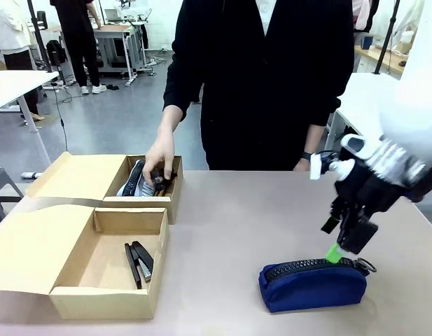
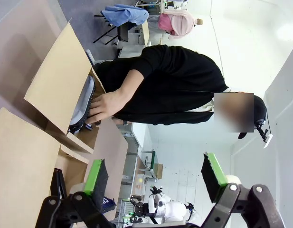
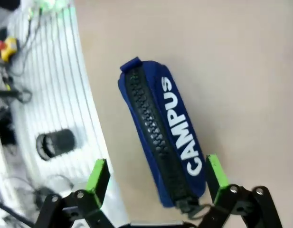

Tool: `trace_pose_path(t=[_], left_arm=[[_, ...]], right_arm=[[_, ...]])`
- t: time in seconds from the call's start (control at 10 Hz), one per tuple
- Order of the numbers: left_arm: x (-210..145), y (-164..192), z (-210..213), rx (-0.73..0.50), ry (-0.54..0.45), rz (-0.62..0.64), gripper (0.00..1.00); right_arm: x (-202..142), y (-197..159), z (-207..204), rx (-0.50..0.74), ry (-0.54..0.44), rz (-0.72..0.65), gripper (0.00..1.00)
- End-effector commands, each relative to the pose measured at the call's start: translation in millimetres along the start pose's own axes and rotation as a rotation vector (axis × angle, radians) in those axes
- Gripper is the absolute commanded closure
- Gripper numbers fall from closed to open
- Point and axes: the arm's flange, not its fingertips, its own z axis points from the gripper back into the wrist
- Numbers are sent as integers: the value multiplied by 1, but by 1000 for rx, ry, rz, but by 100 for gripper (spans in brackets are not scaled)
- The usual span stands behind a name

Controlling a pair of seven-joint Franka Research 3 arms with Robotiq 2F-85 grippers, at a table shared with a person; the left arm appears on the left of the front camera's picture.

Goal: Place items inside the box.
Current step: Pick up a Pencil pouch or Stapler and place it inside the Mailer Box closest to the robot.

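The navy blue zip pouch [image 1: 312, 283] is laid on the table at five o'clock in the front view. Above its two o'clock end is the right gripper [image 1: 342, 248], jaws spread wide. At eight o'clock, a black stapler [image 1: 138, 262] is held in the box [image 1: 103, 302]. The left gripper [image 2: 155, 178] is likewise parted.

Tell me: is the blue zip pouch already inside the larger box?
No, the blue zip pouch lies on the table, well apart from the larger box.
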Motion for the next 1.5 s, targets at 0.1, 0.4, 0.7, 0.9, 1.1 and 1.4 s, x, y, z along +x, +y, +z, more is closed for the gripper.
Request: trace_pose_path(t=[0.1,0.4,0.7,0.9,1.1,1.4], left_arm=[[-2,1,0,-22,-1,-14,0],[-2,1,0,-22,-1,-14,0],[-2,1,0,-22,-1,-14,0],[-2,1,0,-22,-1,-14,0],[-2,1,0,-22,-1,-14,0],[-2,1,0,-22,-1,-14,0]], right_arm=[[0,0,0,0,0,0,0],[22,8,-43,54,189,199,0],[17,2,-66,31,252,276,0],[15,-2,-89,3,293,338,0],[15,-2,-88,14,280,358,0],[17,-1,-94,2,325,341,0]])
